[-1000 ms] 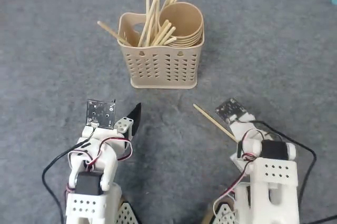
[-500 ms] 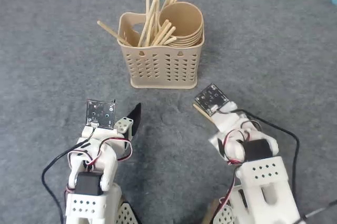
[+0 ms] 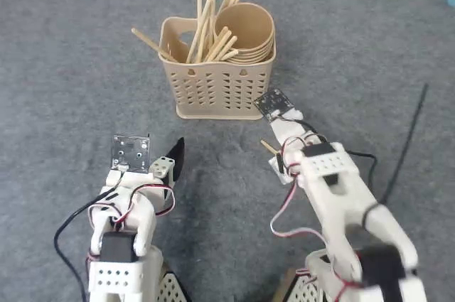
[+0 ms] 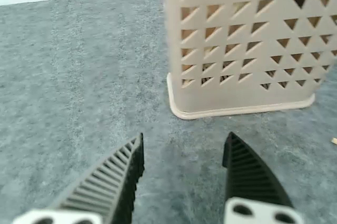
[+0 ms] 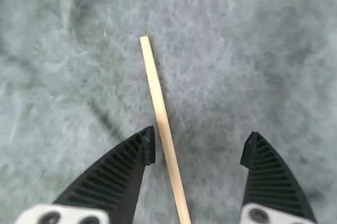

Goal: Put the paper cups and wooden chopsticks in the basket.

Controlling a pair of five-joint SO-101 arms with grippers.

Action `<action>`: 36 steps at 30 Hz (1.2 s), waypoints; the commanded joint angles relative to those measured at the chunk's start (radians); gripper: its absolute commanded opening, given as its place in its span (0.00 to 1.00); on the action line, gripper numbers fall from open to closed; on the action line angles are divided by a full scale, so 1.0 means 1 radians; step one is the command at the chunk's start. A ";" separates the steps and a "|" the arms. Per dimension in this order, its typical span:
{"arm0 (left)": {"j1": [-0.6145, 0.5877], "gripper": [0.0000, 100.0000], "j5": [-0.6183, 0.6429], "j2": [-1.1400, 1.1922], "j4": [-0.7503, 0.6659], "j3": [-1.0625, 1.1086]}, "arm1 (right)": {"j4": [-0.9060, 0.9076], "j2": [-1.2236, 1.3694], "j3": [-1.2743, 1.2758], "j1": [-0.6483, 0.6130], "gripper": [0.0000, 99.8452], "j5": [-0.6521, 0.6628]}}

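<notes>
The left gripper (image 4: 184,147) hung open and empty over the grey mat (image 3: 71,67), near-left of the basket (image 3: 220,89). The right gripper (image 5: 201,135) was spread apart astride a lone chopstick (image 5: 158,105) lying on the mat, just near-right of the basket. Farther back, the basket held stacked paper cups (image 3: 250,28) and more chopsticks (image 3: 205,28).

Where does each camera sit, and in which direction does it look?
High view: fixed overhead, looking down on the basket, left arm and right arm.
Left wrist view: on the left arm, facing the basket's side; the open left gripper shows.
Right wrist view: on the right arm, looking down at a loose chopstick within the open right gripper.
Shared: basket in high and left wrist views; loose chopstick in high and right wrist views.
</notes>
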 commanded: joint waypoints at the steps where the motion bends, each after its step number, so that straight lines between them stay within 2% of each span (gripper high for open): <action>1: -0.006 0.24 -0.009 -0.012 -0.023 -0.007 | -0.027 0.079 -0.083 -0.015 0.27 -0.014; 5: -0.006 0.24 -0.009 -0.012 -0.023 -0.007 | -0.018 0.116 -0.103 -0.025 0.24 -0.014; 9: -0.006 0.24 -0.009 -0.012 -0.023 -0.007 | -0.018 0.117 -0.104 -0.021 0.00 -0.035; 11: -0.006 0.24 -0.009 -0.012 -0.023 -0.007 | -0.016 0.117 -0.106 -0.007 0.05 -0.094; 14: -0.006 0.24 -0.009 -0.012 -0.023 -0.007 | -0.015 0.108 -0.107 0.004 0.00 -0.106; 17: -0.006 0.24 -0.009 -0.012 -0.023 -0.007 | 0.065 0.039 -0.112 0.005 0.01 -0.107; 25: -0.006 0.24 -0.009 -0.012 -0.025 -0.007 | 0.315 -0.435 -0.123 -0.004 0.01 -0.106; 29: -0.006 0.24 -0.009 -0.012 -0.025 -0.007 | 0.312 -0.702 -0.124 -0.016 0.01 -0.114; 34: -0.006 0.23 -0.009 -0.012 -0.025 -0.007 | 0.234 -0.954 -0.121 -0.105 0.01 -0.115; 36: -0.006 0.21 -0.009 -0.012 -0.025 -0.007 | 0.171 -1.021 -0.121 -0.145 0.01 -0.115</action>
